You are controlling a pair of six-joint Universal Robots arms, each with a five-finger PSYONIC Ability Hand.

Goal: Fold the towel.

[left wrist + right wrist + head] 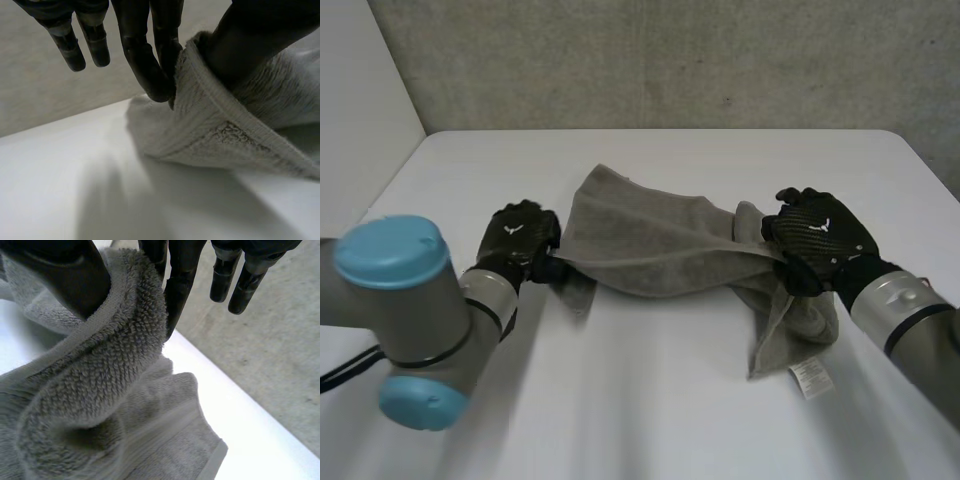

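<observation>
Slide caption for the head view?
The left hand and right hand pinch opposite ends of the grey towel over the table.

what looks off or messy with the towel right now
The towel is not lying flat: it is pulled taut between the left hand and the right hand, each pinching an end. Its right end is bunched and hangs crumpled onto the table, care label showing.

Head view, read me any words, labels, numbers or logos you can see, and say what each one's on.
White tag on the towel end below the right hand: print too small to read.
Left hand: small white emblem on its back, no letters.
Right hand: the same emblem, no letters.
No readable text.
</observation>
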